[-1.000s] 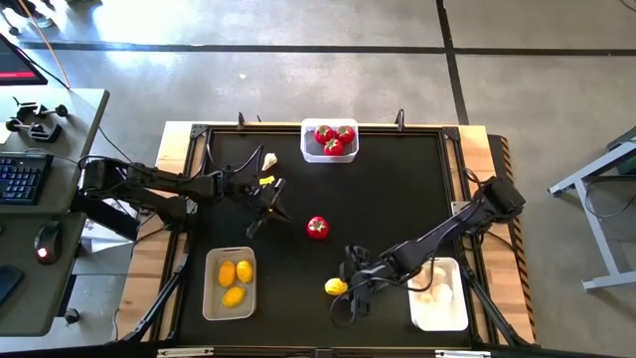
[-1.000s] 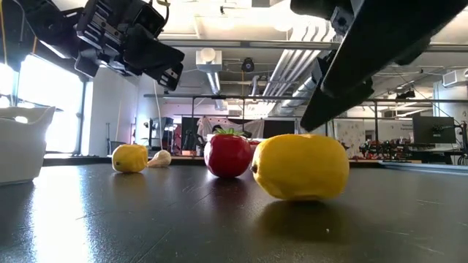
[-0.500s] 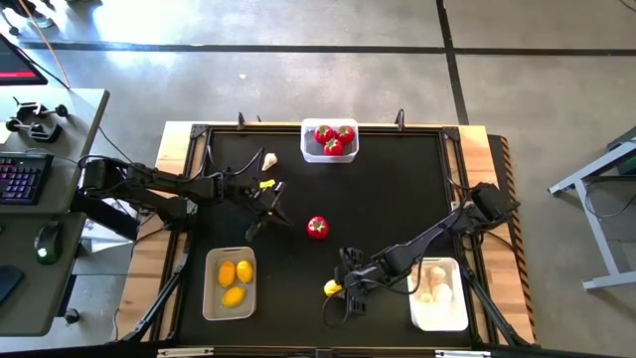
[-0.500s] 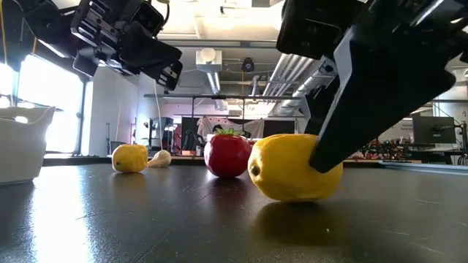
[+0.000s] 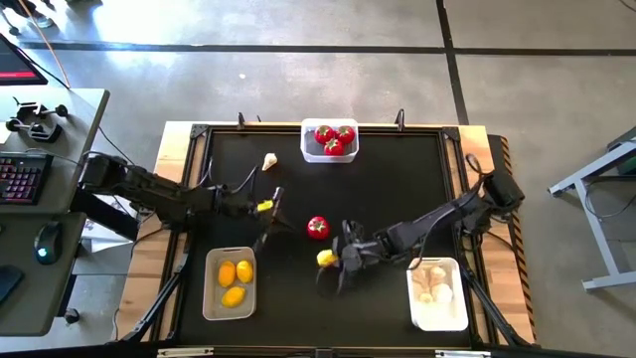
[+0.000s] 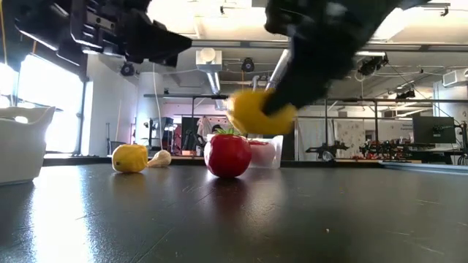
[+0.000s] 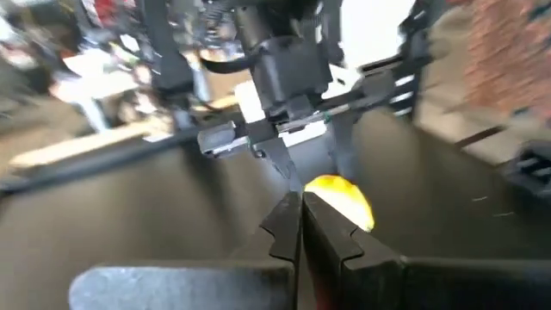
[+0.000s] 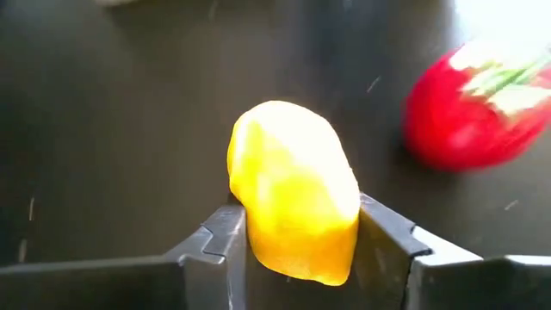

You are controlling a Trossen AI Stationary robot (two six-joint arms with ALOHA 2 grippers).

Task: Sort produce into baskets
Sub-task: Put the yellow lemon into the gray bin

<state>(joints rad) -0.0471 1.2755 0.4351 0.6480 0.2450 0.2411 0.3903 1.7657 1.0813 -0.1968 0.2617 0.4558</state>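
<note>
A black tabletop (image 5: 397, 189) carries three small plastic baskets: a white one (image 5: 438, 314) with pale garlic bulbs at the right front, a beige-grey one (image 5: 214, 300) with three lemons at the left front, and a clear one (image 5: 308, 151) with red tomatoes at the far edge. The right hand (image 5: 341, 261) pinches a yellow oval lemon (image 8: 293, 201), lifted off the tabletop near a loose red tomato (image 5: 317, 228). The left hand (image 5: 270, 205), fingers pressed together, hovers left of that tomato, with another lemon (image 7: 343, 197) beneath it.

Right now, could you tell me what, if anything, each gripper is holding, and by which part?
The right gripper holds a lemon across its sides, lifted off the table. The left gripper is shut on nothing.
</note>
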